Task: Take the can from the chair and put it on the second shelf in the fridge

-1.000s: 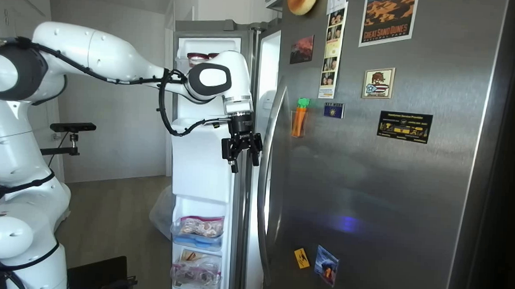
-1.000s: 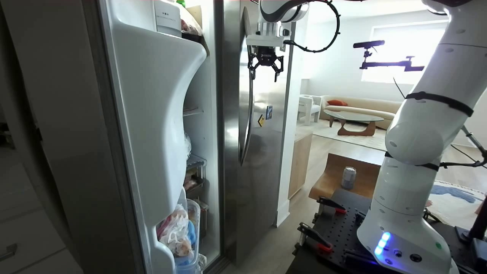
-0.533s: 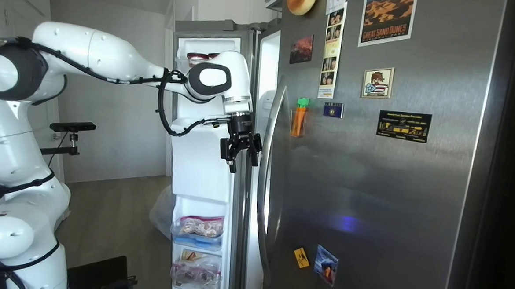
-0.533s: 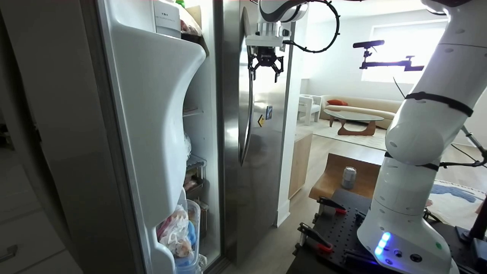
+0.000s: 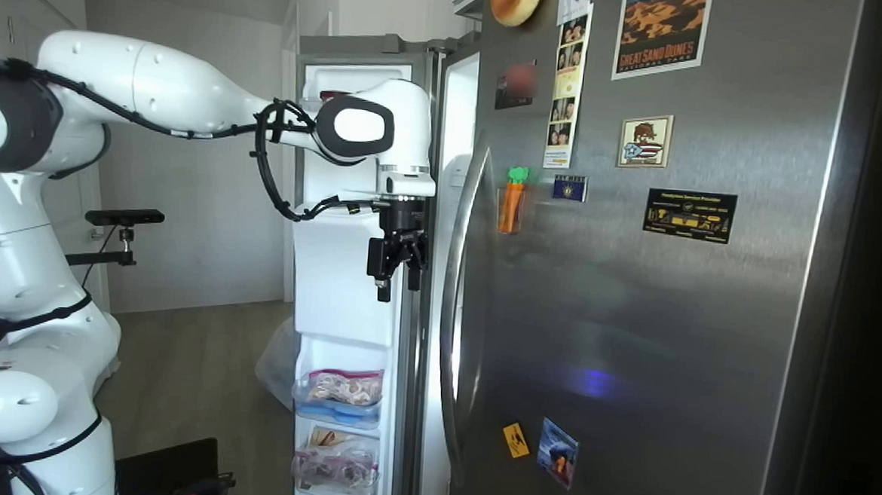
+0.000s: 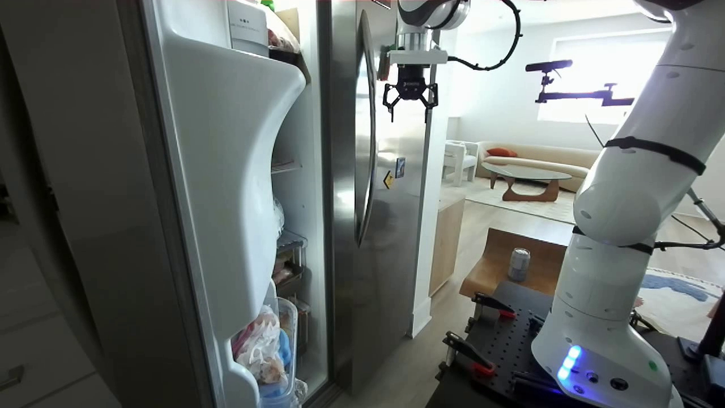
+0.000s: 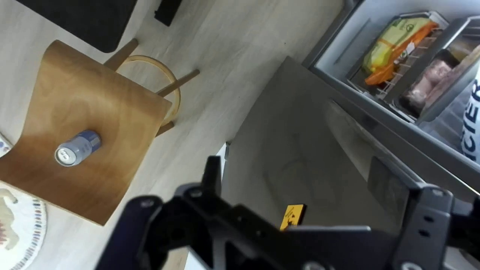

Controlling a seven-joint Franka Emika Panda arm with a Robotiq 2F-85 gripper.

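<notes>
The can [image 6: 518, 265] stands upright on the brown wooden chair [image 6: 491, 263]. In the wrist view the pale bluish-silver can [image 7: 78, 148] is at the left on the chair seat [image 7: 90, 93]. The stainless-steel fridge [image 5: 633, 318] has its narrow side open, with white walls and shelves [image 6: 290, 241] inside. Its wide door [image 6: 388, 260], with the long curved handle [image 6: 371, 147], is shut. My gripper [image 6: 409, 116] is open and empty, pointing down in front of the wide door. It also shows in an exterior view [image 5: 399, 287] and in the wrist view [image 7: 300, 180].
The open narrow door [image 6: 226, 170] carries bins with bagged food [image 6: 263, 345]. A black perforated base plate [image 6: 504, 340] with clamps [image 6: 470, 351] stands beside the chair. A camera on a stand [image 5: 125, 218] is behind the arm. Food packages [image 7: 397, 45] lie inside the fridge.
In the last half second my gripper has moved away from the fridge handle and turned more upright. It stays open. The can and the fridge door have not moved.
</notes>
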